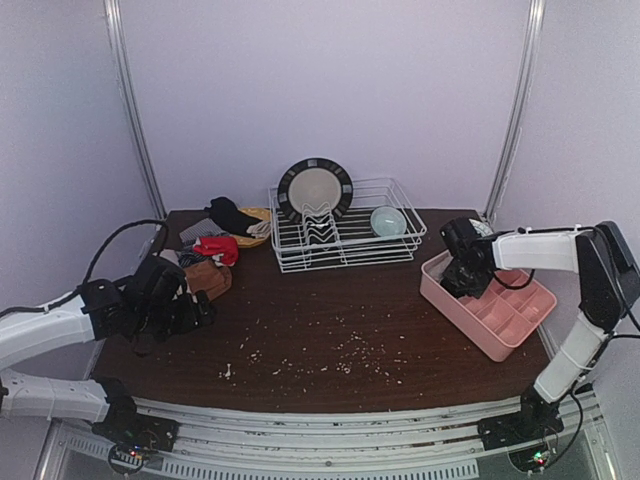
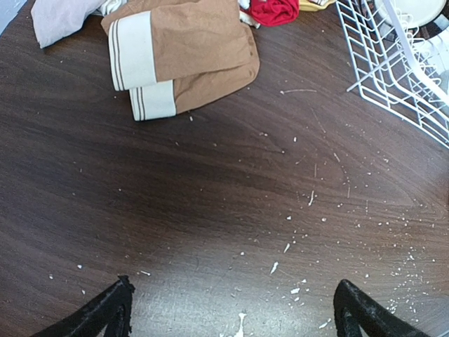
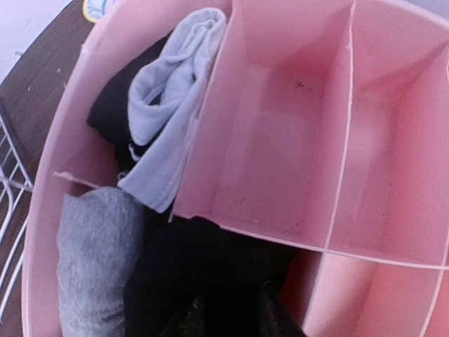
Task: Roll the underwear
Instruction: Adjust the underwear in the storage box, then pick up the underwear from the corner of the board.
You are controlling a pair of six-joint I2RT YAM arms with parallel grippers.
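While the right gripper (image 1: 462,277) is sunk into the far-left end of the pink tray (image 1: 520,335), the left gripper (image 2: 231,314) hangs over bare table (image 2: 210,182), jaws spread wide with nothing between them. Item, stowed: a grey roll (image 3: 95,253) in one cell, a pale blue-white piece (image 3: 172,105) over dark cloth in the cell beyond it, and a black garment (image 3: 210,270) bulging across a divider directly under the right wrist camera. The right fingers merge with that black cloth in the wrist view, so whether they pinch it or sit slack cannot be told. Item, waiting: brown underwear (image 2: 182,53) with pale banded edges, loosely folded, lying flat on the table ahead of the left gripper and apart from it. A red piece (image 2: 273,10) lies just behind, touching it, with more garments heaped past those in the overhead view. Wire dish rack (image 2: 400,67) to the right of the pile; white crumbs (image 2: 275,267) scattered on the wood. Step in hand, probably: seating the black garment. Handling note: press it down inside one cell so it clears the divider, then lift straight up lest the soft roll spring open or drag out. For the brown item, pinch one banded edge, not the bulk, and keep clear of the red piece and the rack wires.
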